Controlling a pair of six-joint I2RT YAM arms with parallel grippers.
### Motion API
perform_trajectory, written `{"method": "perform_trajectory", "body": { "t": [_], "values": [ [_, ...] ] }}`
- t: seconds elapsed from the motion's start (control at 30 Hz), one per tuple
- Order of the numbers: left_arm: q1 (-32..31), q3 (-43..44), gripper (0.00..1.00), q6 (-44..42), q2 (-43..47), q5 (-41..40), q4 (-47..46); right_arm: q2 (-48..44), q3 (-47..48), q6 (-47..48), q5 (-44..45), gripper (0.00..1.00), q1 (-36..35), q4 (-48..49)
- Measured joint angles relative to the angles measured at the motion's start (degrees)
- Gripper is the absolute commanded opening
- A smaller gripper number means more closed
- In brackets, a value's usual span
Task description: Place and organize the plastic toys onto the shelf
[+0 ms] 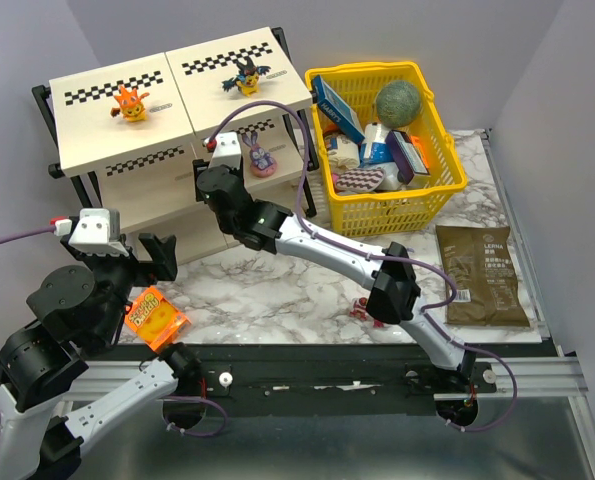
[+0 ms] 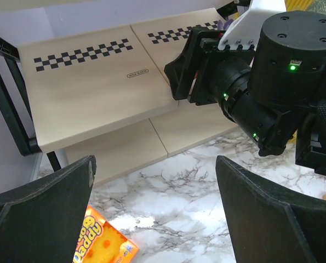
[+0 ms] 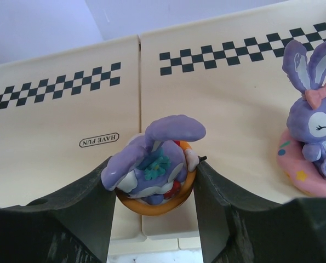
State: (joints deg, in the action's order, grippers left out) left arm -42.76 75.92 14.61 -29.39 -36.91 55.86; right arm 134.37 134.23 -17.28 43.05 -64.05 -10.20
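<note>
Your right gripper (image 3: 152, 176) is clamped on a purple bunny-eared figurine (image 3: 154, 164) with an orange base, one finger pressed to each side of it. The toy sits at the front edge of the shelf's (image 1: 87, 130) middle tier, right over the seam between the two beige panels. You cannot tell from these views whether its base touches the panel.

On the same tier, on the right panel, a second bunny (image 3: 316, 142) stands upright in a pink ring, well apart from the held one. On the top tier, an orange figurine (image 1: 130, 103) stands on the left panel just in front of the checkered strip. A black-and-yellow winged figurine (image 1: 244, 76) stands on the right panel. A small red-pink toy (image 1: 360, 308) lies on the bench (image 1: 277, 280) near its front edge, beside the right arm's elbow.

Your left gripper (image 2: 154, 181) hangs over the bench's front-left corner with its jaws spread wide and nothing between them. An orange square packet (image 1: 155, 318) lies just below it. A yellow basket (image 1: 447, 185) stands to the right of the shelf, towards the back edge. A brown packet (image 1: 485, 275) lies flat by the right edge.
</note>
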Motion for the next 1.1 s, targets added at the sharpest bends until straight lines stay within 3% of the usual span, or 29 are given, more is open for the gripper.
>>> {"method": "perform_trajectory", "body": {
  "t": [0.33,0.73,1.1],
  "values": [
    [0.0,0.0,0.99,0.0,0.0,0.0,0.0,-0.3,-1.4,-0.2,-0.8,0.67,0.3,2.0],
    [0.0,0.0,0.99,0.0,0.0,0.0,0.0,-0.3,-2.8,-1.2,-2.9,0.71,1.7,0.2],
    [0.0,0.0,0.99,0.0,0.0,-0.1,0.0,-1.7,-4.5,-1.2,-6.9,0.82,1.9,0.5]
  ]
}}
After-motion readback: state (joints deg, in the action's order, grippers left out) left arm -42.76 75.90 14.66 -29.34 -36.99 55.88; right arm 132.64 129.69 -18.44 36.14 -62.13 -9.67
